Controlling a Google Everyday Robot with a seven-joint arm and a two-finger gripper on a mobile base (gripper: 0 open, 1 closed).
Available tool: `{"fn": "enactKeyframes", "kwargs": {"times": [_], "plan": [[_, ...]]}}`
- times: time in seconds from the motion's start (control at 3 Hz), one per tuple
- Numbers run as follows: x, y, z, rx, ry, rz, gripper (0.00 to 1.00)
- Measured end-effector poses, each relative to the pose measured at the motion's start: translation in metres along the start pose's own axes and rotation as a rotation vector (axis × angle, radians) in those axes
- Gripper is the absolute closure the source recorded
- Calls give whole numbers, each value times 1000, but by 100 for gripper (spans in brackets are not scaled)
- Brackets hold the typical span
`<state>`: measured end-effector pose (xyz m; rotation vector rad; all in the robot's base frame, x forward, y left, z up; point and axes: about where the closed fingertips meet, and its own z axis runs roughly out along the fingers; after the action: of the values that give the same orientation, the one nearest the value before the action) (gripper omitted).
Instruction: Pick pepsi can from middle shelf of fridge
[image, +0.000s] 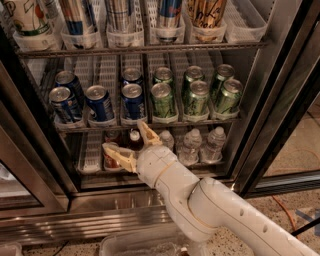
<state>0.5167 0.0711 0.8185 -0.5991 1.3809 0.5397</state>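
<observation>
The fridge (277, 95) stands open before me. Its middle shelf (150, 125) holds several dark-blue pepsi cans on the left; the nearest front one (133, 101) is just above my gripper, with others at the left (99, 103) (63, 104). Several green cans (196, 98) fill the right lanes. My gripper (131, 146) is open and empty, its tan fingers (119, 157) spread in front of the lower shelf, just below the middle shelf's front edge, touching no can.
The top shelf (140, 50) holds tall cans and cups in trays. The bottom shelf holds small bottles (191, 146) and a small red can (111, 161) behind my fingers. A dark door frame (30, 150) stands left, the steel base (75, 220) below, a clear bin (135, 244) at the floor.
</observation>
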Motion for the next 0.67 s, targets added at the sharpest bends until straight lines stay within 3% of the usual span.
{"fn": "enactKeyframes", "kwargs": {"times": [0.67], "plan": [[0, 0, 2, -2, 1, -7, 34]]}}
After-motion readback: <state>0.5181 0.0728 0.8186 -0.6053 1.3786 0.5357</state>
